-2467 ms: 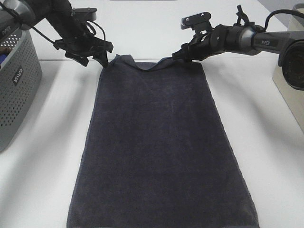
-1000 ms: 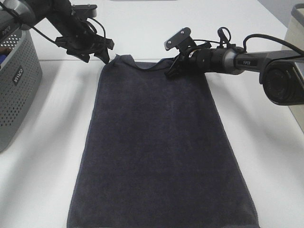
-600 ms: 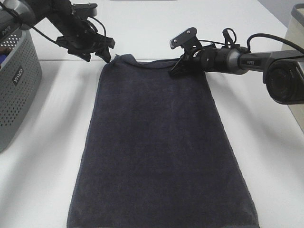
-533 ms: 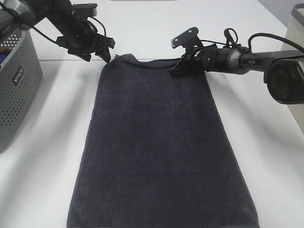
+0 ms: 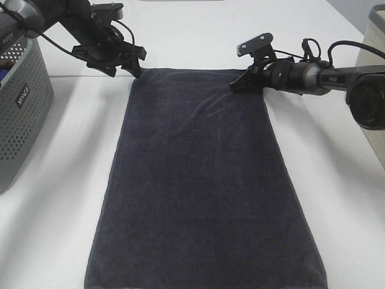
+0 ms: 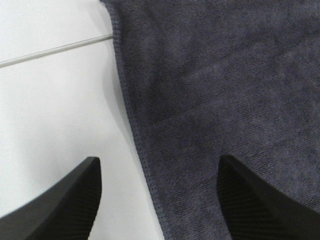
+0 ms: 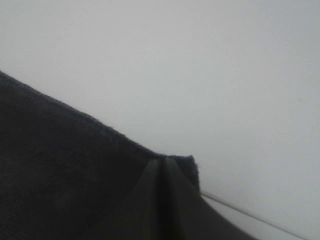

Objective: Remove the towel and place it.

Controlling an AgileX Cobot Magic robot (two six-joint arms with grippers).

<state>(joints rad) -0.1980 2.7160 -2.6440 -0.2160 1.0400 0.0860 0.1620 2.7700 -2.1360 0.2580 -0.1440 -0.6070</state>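
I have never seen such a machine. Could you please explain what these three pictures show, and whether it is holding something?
It is a robot with two arms. One picture looks down from a high camera; the other two come from cameras on the arms' wrists. A dark towel lies flat on a white table, with a grey basket on the left. The right gripper has its jaws shut, apparently pinching the towel's far right corner. The left gripper stands open over the far left corner, one finger above the cloth.

White table (image 5: 54,211): towel (image 5: 204,180) spread flat; grey basket (image 5: 18,114) at left edge.
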